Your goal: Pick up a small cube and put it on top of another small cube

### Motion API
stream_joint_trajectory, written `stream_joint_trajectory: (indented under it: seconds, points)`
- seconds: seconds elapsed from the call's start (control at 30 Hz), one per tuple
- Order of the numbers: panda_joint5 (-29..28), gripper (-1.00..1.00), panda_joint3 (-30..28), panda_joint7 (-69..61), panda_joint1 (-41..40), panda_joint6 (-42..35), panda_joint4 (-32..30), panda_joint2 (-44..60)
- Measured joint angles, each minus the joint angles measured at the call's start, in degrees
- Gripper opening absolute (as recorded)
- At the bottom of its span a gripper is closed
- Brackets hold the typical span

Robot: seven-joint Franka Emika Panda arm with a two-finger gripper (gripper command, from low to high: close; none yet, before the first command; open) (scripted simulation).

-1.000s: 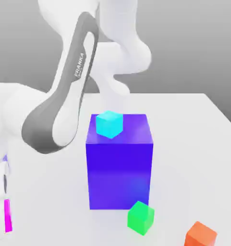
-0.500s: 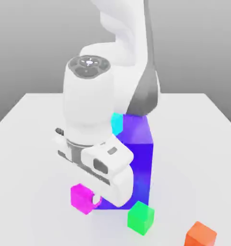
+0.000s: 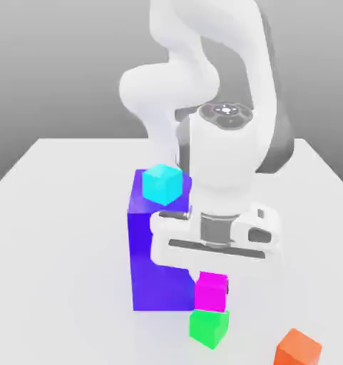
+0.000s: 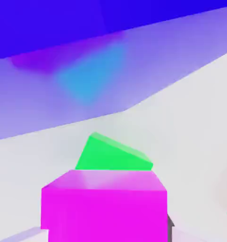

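Note:
The small magenta cube (image 3: 211, 291) hangs right above the small green cube (image 3: 208, 328) in the exterior view, its underside at or just over the green top. My gripper (image 3: 212, 289) is shut on the magenta cube, coming straight down from the white hand. In the hand view the magenta cube (image 4: 104, 205) sits close up with the green cube (image 4: 113, 154) showing just past it on the white table.
A big blue-purple block (image 3: 149, 242) stands just to the exterior view's left of the two cubes, with a cyan cube (image 3: 162, 183) on top. An orange cube (image 3: 297, 348) lies on the table (image 3: 60, 228) at the exterior view's lower right.
The arm swung from the exterior view's left to the right with the magenta cube, bringing it from the table's left side to directly over the green cube.

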Motion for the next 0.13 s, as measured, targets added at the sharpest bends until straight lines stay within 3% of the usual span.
stream_joint_trajectory:
  seconds: [0.03, 0.07, 0.13]
  points:
    - [1.28, -1.00, 0.80, -0.93, -0.58, 0.98, 0.02, 1.23]
    - [2.56, 1.00, 1.61, -1.85, -1.19, 1.92, 0.03, 2.44]
    - [2.56, 1.00, 1.61, -1.86, -1.18, 1.92, 0.03, 2.44]
